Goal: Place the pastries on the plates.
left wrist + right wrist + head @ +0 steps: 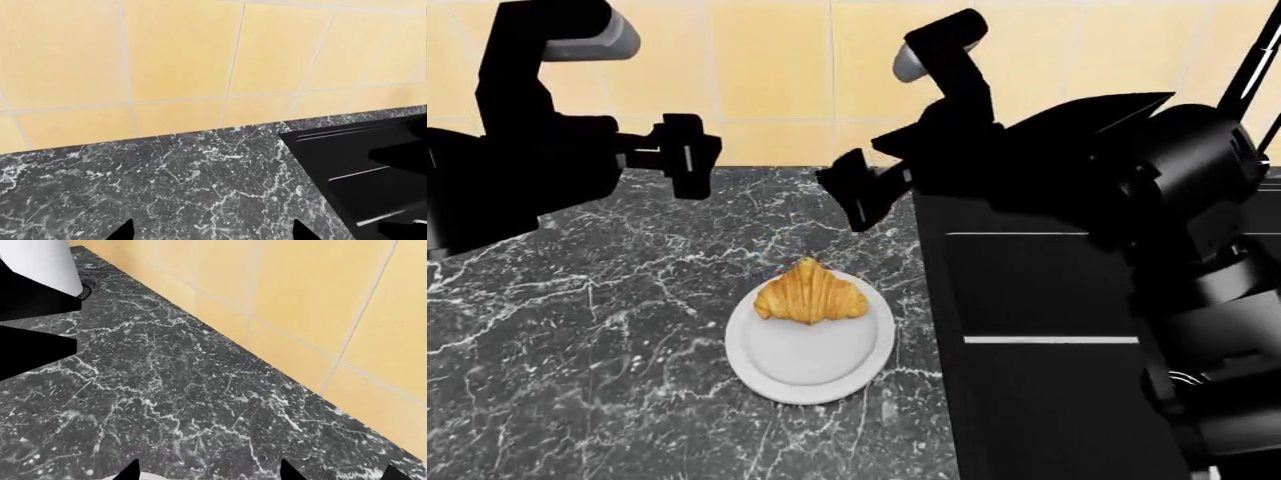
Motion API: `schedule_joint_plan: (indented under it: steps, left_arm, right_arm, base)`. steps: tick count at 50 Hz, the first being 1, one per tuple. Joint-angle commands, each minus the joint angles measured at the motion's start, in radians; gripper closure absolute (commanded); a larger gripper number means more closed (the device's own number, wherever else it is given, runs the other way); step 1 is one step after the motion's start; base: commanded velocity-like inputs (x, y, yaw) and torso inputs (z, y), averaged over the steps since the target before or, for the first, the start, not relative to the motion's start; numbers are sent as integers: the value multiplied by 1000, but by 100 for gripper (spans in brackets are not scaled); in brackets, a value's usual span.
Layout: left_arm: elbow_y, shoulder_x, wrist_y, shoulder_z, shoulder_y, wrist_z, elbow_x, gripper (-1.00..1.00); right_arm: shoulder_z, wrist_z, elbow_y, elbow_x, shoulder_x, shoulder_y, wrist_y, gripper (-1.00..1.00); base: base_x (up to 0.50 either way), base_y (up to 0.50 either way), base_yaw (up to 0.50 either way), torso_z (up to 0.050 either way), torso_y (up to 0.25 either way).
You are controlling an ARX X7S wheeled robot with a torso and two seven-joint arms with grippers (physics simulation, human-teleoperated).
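In the head view a golden-brown ridged croissant point(811, 293) lies on the far half of a plain white plate point(814, 370), which sits on the dark marble counter. My left gripper point(694, 155) hovers above the counter, back and left of the plate. Its wrist view shows the left gripper point(213, 232) open over bare marble. My right gripper point(857, 195) hangs just behind the plate and higher than it. In its own wrist view the right gripper point(207, 471) is open with nothing between the fingers.
A black cooktop point(1028, 330) fills the counter right of the plate and shows again as the black cooktop point(360, 160). A yellow tiled wall point(774, 60) closes the back. Dark marble counter point(587, 330) stretches left of the plate.
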Motion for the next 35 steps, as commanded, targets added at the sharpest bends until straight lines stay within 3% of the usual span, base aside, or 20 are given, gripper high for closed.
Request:
schedule_joint_plan:
  steps: [1,15,35]
  left_arm:
    - [5,4,1,-2,-2,-9,-3,-100]
    - [7,20,34,-9,8,-14,21,-100]
    - [-71,103,71,-14,-47,-33,78,-100]
  right_arm:
    - [86,123,20,-16,14,-16,-36,-100]
    - [176,229,124,-113,1,-27,-274,-100]
    - [182,283,185,-155,-11,47,-300,-100]
  base:
    - [0,0,0,0,0]
    - [0,0,0,0,0]
    - [0,0,0,0,0]
